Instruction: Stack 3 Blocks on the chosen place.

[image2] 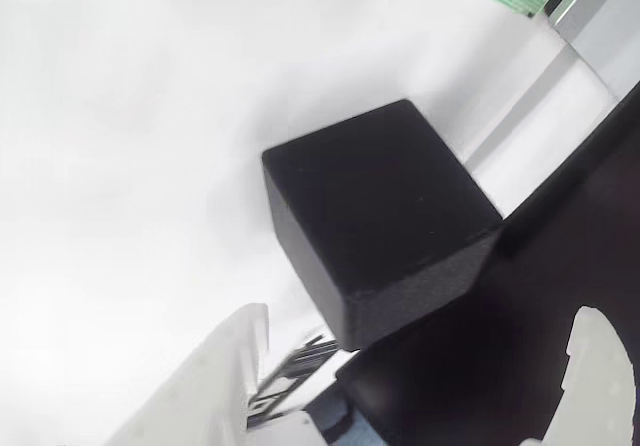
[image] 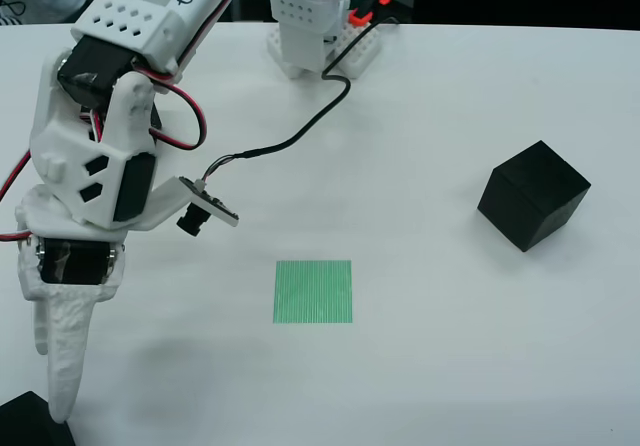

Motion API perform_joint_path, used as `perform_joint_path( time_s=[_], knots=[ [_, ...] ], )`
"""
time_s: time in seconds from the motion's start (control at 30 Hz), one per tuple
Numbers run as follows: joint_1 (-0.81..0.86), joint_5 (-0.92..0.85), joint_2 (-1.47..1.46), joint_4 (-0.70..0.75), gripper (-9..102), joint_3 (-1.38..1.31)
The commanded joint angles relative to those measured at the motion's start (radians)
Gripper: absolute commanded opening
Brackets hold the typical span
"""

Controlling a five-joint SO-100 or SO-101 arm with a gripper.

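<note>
At the lower left corner of the overhead view, the gripper (image: 52, 406) is seen pointing down beside a black cube (image: 28, 421) cut by the frame edge. In the wrist view this cube (image2: 375, 216) lies ahead of the wide-spread fingers (image2: 215, 376), not yet between them, one corner turned toward the jaws. The green square (image: 313, 291) lies bare, well to the right of the gripper in the overhead view. A second cube (image: 533, 195) sits far right, apart. Open table (image: 420, 366) is left between cube and square; a short advance is judged necessary before closing.
</note>
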Motion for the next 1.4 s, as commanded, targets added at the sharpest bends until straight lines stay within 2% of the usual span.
perform_joint_path(
  time_s=[0.0, 0.13, 0.37, 0.5, 0.77, 1.0, 1.37],
  knots=[
    [0.032, 0.117, 0.081, 0.012, 35, -0.011],
    [0.063, 0.229, 0.072, 0.034, 35, -0.057],
    [0.078, 0.23, -0.104, 0.058, 35, -0.232],
    [0.072, 0.23, -0.219, 0.133, 35, -0.368],
    [0.08, 0.216, -0.253, 0.206, 35, -0.38],
    [0.075, 0.213, -0.216, 0.298, 35, -0.333],
    [0.097, 0.212, 0.081, 0.385, 35, -0.037]
  ],
)
